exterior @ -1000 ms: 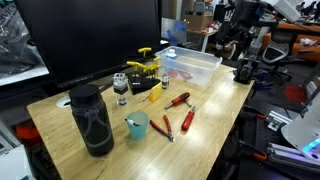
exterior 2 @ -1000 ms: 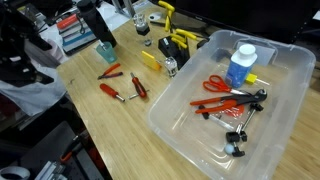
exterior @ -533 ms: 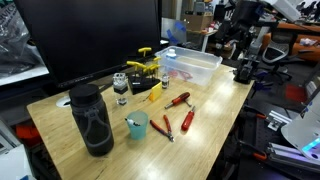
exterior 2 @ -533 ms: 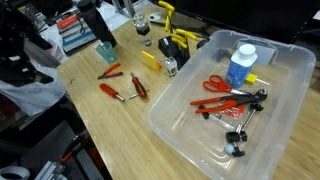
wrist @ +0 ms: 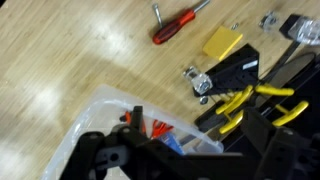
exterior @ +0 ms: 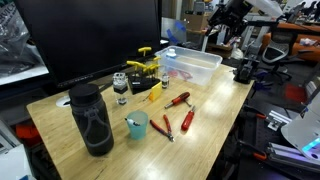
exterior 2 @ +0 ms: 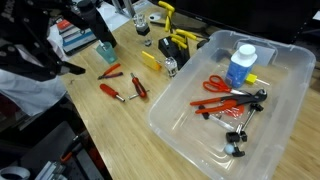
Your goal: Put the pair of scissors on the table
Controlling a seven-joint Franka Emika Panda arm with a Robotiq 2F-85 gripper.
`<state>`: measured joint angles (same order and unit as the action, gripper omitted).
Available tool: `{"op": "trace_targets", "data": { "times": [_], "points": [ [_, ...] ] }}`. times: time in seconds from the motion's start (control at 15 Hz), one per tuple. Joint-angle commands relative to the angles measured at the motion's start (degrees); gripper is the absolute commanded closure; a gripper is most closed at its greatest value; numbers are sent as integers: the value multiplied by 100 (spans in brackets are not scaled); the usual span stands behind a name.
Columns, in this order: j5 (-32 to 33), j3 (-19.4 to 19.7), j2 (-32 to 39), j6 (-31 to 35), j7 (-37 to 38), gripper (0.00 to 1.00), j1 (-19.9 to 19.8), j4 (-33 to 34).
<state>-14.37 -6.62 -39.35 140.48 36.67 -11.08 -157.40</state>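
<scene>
The red-handled scissors (exterior 2: 214, 84) lie inside the clear plastic bin (exterior 2: 290, 120) on the pale wood table (exterior 2: 105, 125). In the wrist view their red handles (wrist: 160, 128) show through the bin's wall (wrist: 105, 100). My gripper (wrist: 197, 114) is open and empty, high above the bin's edge. In an exterior view the gripper (exterior: 224, 22) hangs in the air beyond the table's far end, apart from the bin (exterior: 192, 63). In an exterior view the arm (exterior 2: 52, 42) is a dark blur at the left.
In the bin are a blue bottle (exterior 2: 240, 66) and a black clamp (exterior 2: 240, 105). On the table are red screwdrivers (exterior: 178, 99), red pliers (exterior: 187, 120), a teal cup (exterior: 137, 125), a black bottle (exterior: 92, 118), yellow-handled tools (wrist: 250, 100) and a yellow block (wrist: 222, 42).
The arm has swung: it rose and shifted left in one exterior view, and moved further right in the other exterior view. Objects on the table and in the bin stayed put.
</scene>
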Motion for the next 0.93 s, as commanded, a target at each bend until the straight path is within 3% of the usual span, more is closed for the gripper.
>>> {"op": "trace_targets", "data": {
  "times": [0.0, 0.2, 0.33, 0.4, 0.6, 0.87],
  "points": [
    [969, -329, 507, 504, 623, 0, -857, 219],
    [1717, -257, 1150, 603, 913, 0, -1265, 583],
    [1805, -113, 1577, 640, 1077, 0, -1206, 862],
    [1776, 37, 1182, 583, 943, 0, -1039, 551],
    [1819, 89, 1592, 597, 1055, 0, -990, 833],
    [1819, 86, 1574, 597, 1058, 0, -991, 841]
  ]
}}
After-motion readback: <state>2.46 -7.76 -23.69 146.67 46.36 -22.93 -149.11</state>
